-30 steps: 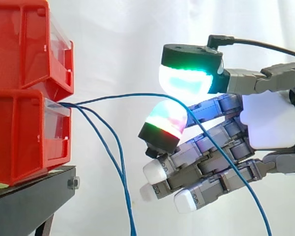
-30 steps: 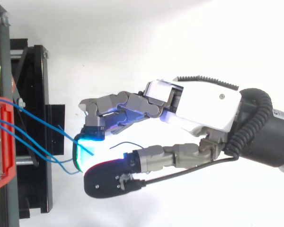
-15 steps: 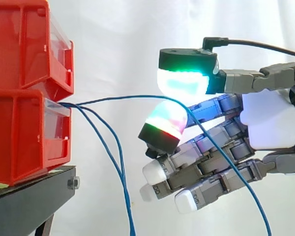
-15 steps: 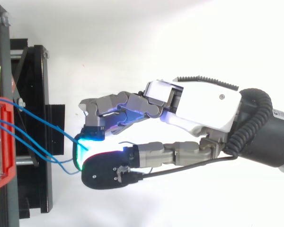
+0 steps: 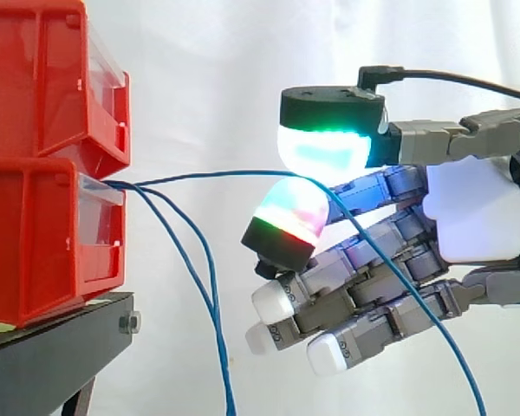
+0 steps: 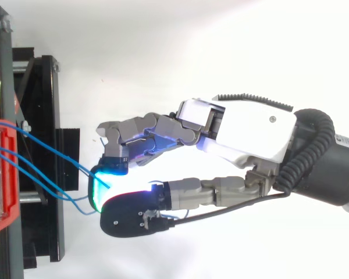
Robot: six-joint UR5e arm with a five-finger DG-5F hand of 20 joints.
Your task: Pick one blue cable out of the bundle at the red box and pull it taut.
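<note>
**Lower red bin** point(image 5: 35, 243): at the left, under an upper red bin point(image 5: 35, 78), on a black stand point(image 5: 43, 355). Three blue strands leave its front lip.

**Two other blue cables** point(image 5: 193, 282): hang down from the lip, apart from the hand.

**Blue cable** point(image 5: 217, 174): runs almost level from the lip, in a slight arch, then drops away to the lower right.

**Hand** point(image 5: 472, 212): thumb pad point(image 5: 322, 147) and one finger pad are pressed together on the blue cable. The other fingers are half curled below.

**Step:** the grasp looks made and the pull comes next. It calls for a firm pinch and a draw to the right until the arch flattens.

**Room:** open before the white curtain point(image 5: 208, 78) to the right and above. The bin lip and stand edge bound the left.
</note>
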